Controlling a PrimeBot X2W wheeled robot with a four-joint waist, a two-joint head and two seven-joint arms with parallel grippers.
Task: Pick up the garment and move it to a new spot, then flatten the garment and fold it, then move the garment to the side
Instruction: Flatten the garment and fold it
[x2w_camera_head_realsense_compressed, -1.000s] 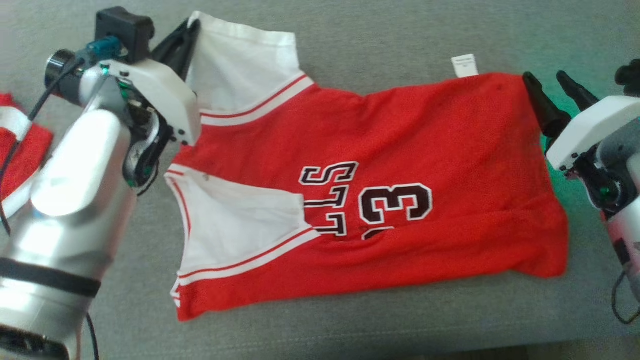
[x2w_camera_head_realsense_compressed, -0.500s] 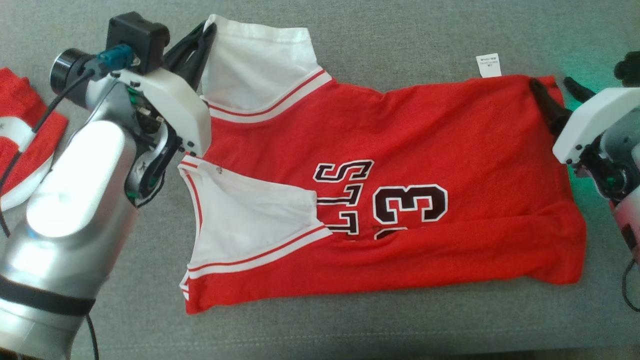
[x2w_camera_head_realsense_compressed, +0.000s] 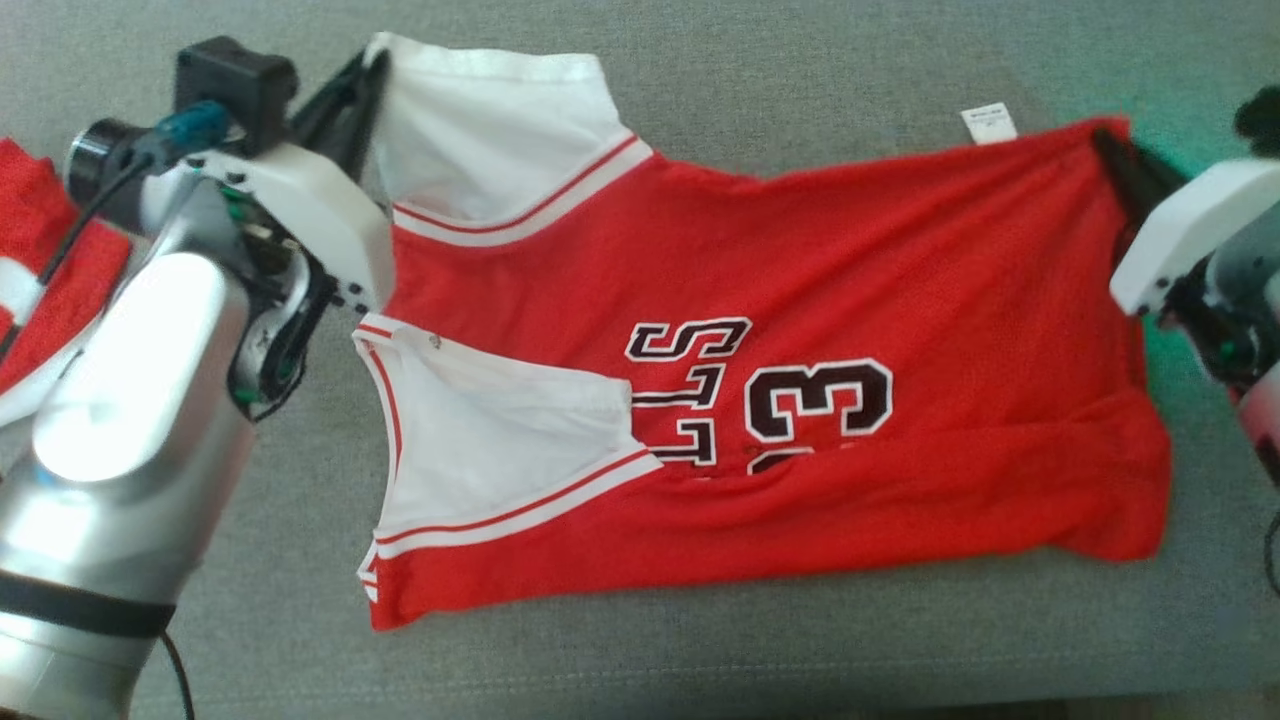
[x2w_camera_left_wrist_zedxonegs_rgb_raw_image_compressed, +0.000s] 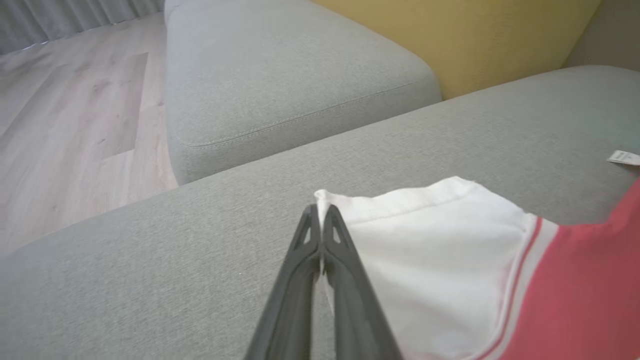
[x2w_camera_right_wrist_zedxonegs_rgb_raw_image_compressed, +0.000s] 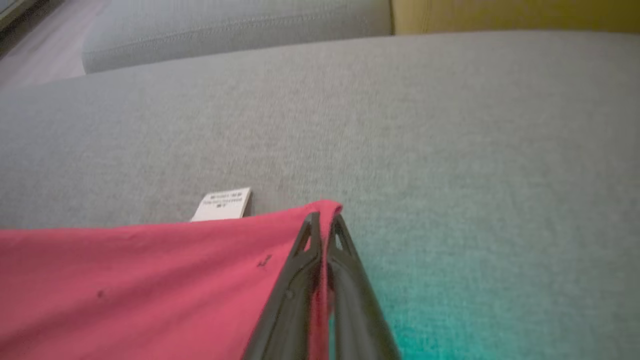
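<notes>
Garment (x2w_camera_head_realsense_compressed: 880, 300) first: we saw one red sleeveless jersey lying spread on the grey sofa (x2w_camera_head_realsense_compressed: 800, 60), with its shoulder end toward the robot's left and its hem toward the right. It had two white shoulder panels, each bordered by white and red stripes. Near the middle it carried black characters outlined in white: one large "3" and some letters beside it, partly hidden by a fold. The near edge of the cloth was folded over, and wrinkles ran across the red part. One small white label (x2w_camera_head_realsense_compressed: 988, 124) stuck out from the far edge, close to the hem corner.

We counted two grippers. The left gripper (x2w_camera_left_wrist_zedxonegs_rgb_raw_image_compressed: 320, 212) had its fingers pressed together on the far corner of the upper white panel, and a thin strip of white cloth showed between them. The right gripper (x2w_camera_right_wrist_zedxonegs_rgb_raw_image_compressed: 323, 220) was pinching the far hem corner of the red cloth, just beside the label, with red fabric caught between its fingers.

At the left edge of the head view we also saw one other red and white cloth (x2w_camera_head_realsense_compressed: 40, 270), lying apart from the jersey. Behind the seat there was one yellow cushion (x2w_camera_left_wrist_zedxonegs_rgb_raw_image_compressed: 475, 35), and beside the sofa a wooden floor (x2w_camera_left_wrist_zedxonegs_rgb_raw_image_compressed: 65, 110).
</notes>
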